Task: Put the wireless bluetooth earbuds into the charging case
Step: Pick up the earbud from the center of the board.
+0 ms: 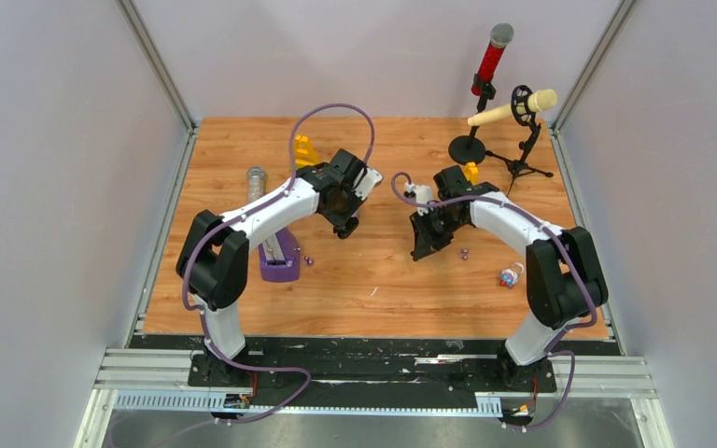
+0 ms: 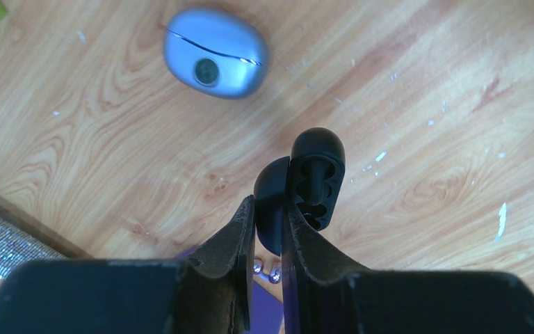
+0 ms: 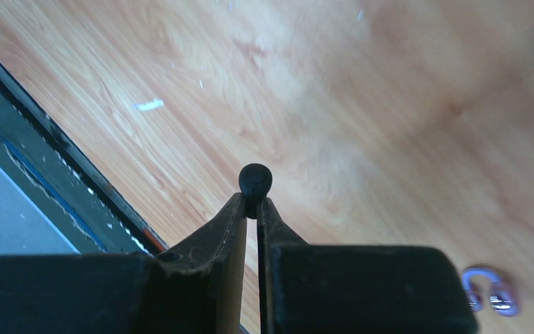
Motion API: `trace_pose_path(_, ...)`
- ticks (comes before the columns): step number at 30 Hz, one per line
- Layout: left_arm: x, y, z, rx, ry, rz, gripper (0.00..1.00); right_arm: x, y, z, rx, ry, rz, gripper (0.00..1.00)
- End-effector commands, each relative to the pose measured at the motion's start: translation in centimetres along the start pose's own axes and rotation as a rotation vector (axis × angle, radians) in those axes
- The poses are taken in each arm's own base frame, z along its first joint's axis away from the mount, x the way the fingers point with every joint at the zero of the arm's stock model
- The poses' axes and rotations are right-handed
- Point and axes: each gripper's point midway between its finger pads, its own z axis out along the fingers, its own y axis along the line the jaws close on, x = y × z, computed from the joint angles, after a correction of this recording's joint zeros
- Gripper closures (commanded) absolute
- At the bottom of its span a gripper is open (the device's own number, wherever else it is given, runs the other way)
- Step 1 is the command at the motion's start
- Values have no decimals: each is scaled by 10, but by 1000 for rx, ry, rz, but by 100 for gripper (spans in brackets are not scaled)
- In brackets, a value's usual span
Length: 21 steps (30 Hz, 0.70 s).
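On the left, the left gripper (image 2: 270, 212) has its two fingers squeezed tight on a black charging case (image 2: 316, 174). The case is open like a little shell and sticks out past the fingertips, its long way running along the fingers. It looks like smooth, dull plastic with small hollows inside. Past it, a blue case (image 2: 215, 61) lies on the wooden table (image 1: 383, 299) — round like a pebble, shiny, shut.

On the right, the right gripper (image 3: 252, 207) is almost closed and pinches a black earbud (image 3: 255, 179) right at its fingertips. Only a small round knob pokes out, dull and soft-looking. A purple earbud (image 3: 490, 289), curled like a hook, lies on the wood nearby.

I think the bud must go into the black case. From above, the case is to the left of the bud, with bare wood between the two grippers — they do not touch. The hollows must face the bud, and I cannot tell if they do.
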Motion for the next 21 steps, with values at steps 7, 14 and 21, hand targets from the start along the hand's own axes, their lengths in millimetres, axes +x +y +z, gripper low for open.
trace_pose_path(7,-65,30,-17,-156,-130,-235,85,-123,19,-44,-11,-293,-21,92)
trace_pose_path(14,-69,26,-20,-154,-124,-389,84,-167,35,-43,-132,-383,96,92)
trace_pose_path(21,-72,13,-27,-107,-174,-494,83,-182,34,-28,-196,-399,180,92)
